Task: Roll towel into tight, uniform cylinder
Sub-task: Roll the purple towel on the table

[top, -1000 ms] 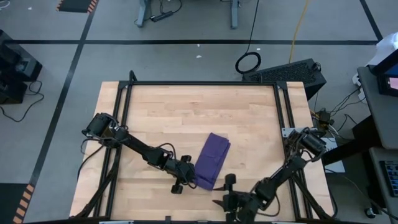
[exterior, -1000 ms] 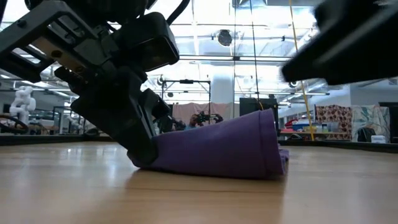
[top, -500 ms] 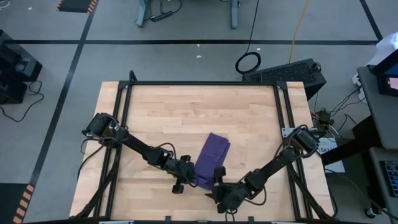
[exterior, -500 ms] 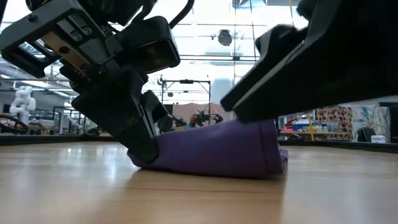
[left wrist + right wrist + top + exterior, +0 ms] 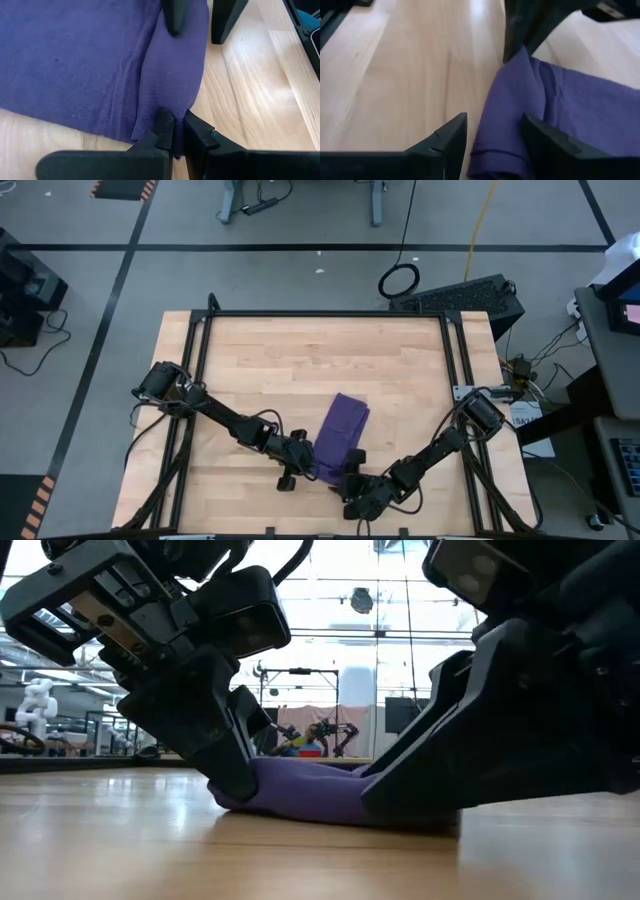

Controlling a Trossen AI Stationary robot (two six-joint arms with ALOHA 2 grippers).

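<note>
The purple towel (image 5: 343,428) lies as a folded strip on the wooden table, with one end toward the near edge. That near end is gathered into a raised fold (image 5: 170,65). My left gripper (image 5: 303,452) is shut on the fold's left end. My right gripper (image 5: 350,463) stands open at the fold's right end. In the right wrist view (image 5: 494,120) one finger is over bare wood and the other over the flat cloth, with the fold (image 5: 505,100) between them. My left gripper pinches the left end of the towel's near fold (image 5: 167,107) between its two fingers. It comes slanting down from the table's left. The cloth rises as a ridge from the fingers, and the rest of the towel lies flat on the table. My right gripper's fingers stand astride the fold's right end; I cannot tell whether they touch the cloth.
A black frame rail (image 5: 325,314) runs round the tabletop. Bare wood (image 5: 300,360) lies beyond the towel toward the far edge. A black case (image 5: 465,295) and a cable coil (image 5: 399,280) sit on the floor past the far right corner.
My right gripper has moved from the near edge toward the table's left and down, and now reaches the towel's near end opposite my left gripper. In the low view the towel's raised right end now shows lower, largely hidden behind that gripper.
</note>
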